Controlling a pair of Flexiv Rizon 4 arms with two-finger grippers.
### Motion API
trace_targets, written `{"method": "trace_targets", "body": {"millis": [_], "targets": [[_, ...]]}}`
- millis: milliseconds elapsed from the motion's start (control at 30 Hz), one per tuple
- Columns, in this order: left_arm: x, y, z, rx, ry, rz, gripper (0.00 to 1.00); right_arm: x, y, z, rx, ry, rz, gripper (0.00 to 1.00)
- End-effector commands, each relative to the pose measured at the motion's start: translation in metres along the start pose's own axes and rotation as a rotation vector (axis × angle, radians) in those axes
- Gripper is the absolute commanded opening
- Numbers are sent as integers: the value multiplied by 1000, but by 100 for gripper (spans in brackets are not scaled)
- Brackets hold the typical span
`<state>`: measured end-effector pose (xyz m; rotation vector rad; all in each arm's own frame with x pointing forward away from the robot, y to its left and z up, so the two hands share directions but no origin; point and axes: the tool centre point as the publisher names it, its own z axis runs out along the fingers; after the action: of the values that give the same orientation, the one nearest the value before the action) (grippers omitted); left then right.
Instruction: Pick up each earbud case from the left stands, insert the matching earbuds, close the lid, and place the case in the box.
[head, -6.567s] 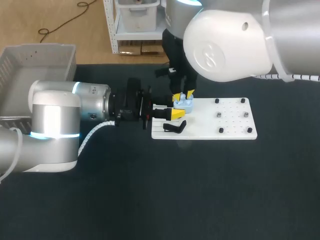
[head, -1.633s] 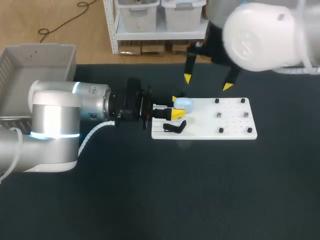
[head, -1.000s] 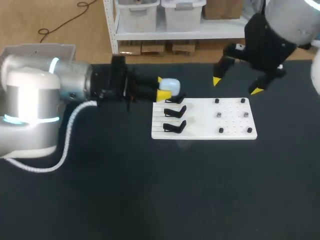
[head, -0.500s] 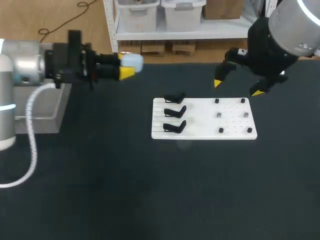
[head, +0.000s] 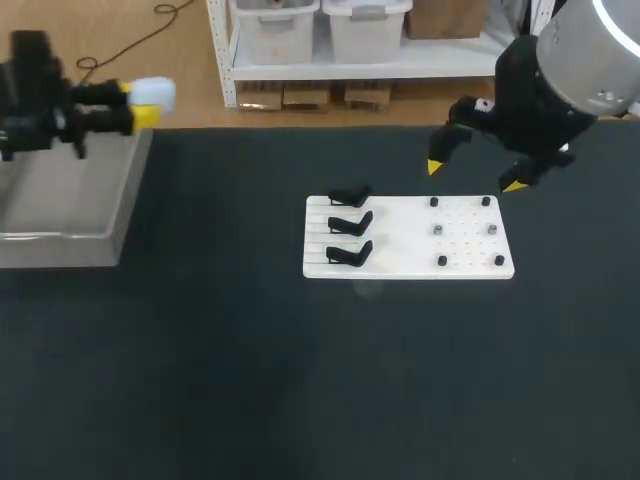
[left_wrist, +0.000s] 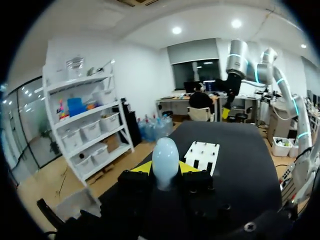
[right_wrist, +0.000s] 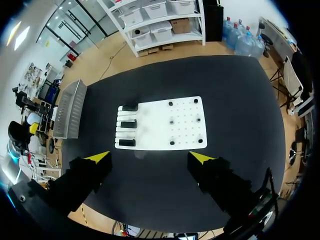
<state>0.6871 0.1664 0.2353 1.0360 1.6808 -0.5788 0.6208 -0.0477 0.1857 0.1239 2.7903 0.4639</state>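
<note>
My left gripper (head: 134, 104) is shut on a pale blue earbud case (head: 152, 93), lid closed, and holds it in the air over the far right corner of the grey box (head: 60, 248). In the left wrist view the case (left_wrist: 165, 159) stands between the yellow tips, with the white board (left_wrist: 202, 155) far ahead of it. The three black stands (head: 349, 224) on the board's left side are empty. My right gripper (head: 472, 175) hangs open above the board's far right edge, nothing between its fingers. The right wrist view looks down on the board (right_wrist: 165, 125) past that gripper (right_wrist: 150, 157).
The white board (head: 470, 238) carries several small black pegs on its right half. The grey box (right_wrist: 70, 107) stands at the table's far left. Dark table mat lies all around the board.
My left arm has carried the case from beside the stands far to the left, up to the box. My right gripper has opened and moved away to the right.
</note>
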Motion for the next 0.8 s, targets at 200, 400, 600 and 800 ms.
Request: {"method": "trace_targets", "body": {"millis": [200,400,600,800], "targets": [[71,41,-57,-410,75,-112,0,2,-1,0,0,-8,1,100],[102,73,-67,-512,89,-141,0,2,-1,0,0,-8,1,100],[134,112,-64,-545,195,-140,0,2,-1,0,0,-8,1,100],[152,137,-53,-521,236,-162,0,2,-1,0,0,-8,1,100]]}}
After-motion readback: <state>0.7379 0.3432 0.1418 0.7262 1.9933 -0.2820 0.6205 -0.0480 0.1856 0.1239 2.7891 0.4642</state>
